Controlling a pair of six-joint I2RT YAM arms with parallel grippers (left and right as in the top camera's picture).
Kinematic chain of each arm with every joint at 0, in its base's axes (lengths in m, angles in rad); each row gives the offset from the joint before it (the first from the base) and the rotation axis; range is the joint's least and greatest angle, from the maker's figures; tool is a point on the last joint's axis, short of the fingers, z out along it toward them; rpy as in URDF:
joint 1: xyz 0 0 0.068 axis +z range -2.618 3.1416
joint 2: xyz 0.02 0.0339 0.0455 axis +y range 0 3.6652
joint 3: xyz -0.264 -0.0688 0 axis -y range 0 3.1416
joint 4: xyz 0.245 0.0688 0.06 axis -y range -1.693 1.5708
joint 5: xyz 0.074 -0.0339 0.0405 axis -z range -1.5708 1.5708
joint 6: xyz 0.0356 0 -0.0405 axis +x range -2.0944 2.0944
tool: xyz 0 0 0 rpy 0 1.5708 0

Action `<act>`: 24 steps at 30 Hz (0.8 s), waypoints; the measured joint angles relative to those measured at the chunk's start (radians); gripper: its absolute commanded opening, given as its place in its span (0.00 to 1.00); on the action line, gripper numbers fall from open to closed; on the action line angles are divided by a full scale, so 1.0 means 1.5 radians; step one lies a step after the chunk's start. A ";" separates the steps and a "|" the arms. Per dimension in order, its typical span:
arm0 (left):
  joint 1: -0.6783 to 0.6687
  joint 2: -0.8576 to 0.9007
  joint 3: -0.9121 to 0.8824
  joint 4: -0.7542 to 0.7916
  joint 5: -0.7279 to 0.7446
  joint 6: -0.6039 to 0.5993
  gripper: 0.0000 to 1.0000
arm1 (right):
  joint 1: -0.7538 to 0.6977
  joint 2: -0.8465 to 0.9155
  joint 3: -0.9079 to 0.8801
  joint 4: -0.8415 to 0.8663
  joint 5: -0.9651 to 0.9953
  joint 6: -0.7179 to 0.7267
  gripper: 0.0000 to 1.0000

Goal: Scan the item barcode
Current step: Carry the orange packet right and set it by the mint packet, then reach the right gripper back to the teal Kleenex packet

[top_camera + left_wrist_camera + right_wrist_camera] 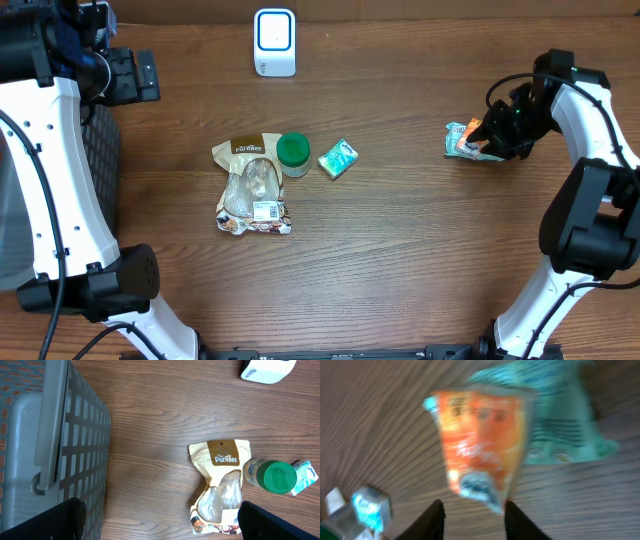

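The orange packet, on top of a separate teal one (480, 450), sits on the right side of the table, well apart from the white scanner (274, 42) at the far edge. It is at the tips of the right gripper (474, 505). The fingers are parted, with the packet's lower corner between them. Wood shows between that corner and one finger. On the other side the picture is too blurred for me to tell whether the pad touches the wrapper.

My main worry is the grip. With the jaws this loose, the crinkly film could slip or swing free if I lift. A pinch on just that corner would let the packet droop, so the barcode wouldn't face the scanner (I can't make out where the code is printed anyway).

The route to the scanner runs on the far side of the small teal box (338, 158), the green-lidded jar (293, 152) and the Pantree pouch (252, 185). A low carry could knock the jar over only if it strayed.

The left gripper (160, 507) hangs wide open and empty beside the grey basket (50, 435). It is far from the packet, but it could cross my path near the scanner.
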 measured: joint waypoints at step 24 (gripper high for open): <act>0.000 0.000 0.000 0.000 0.000 0.000 1.00 | 0.317 -0.008 0.037 0.077 -0.056 0.085 0.41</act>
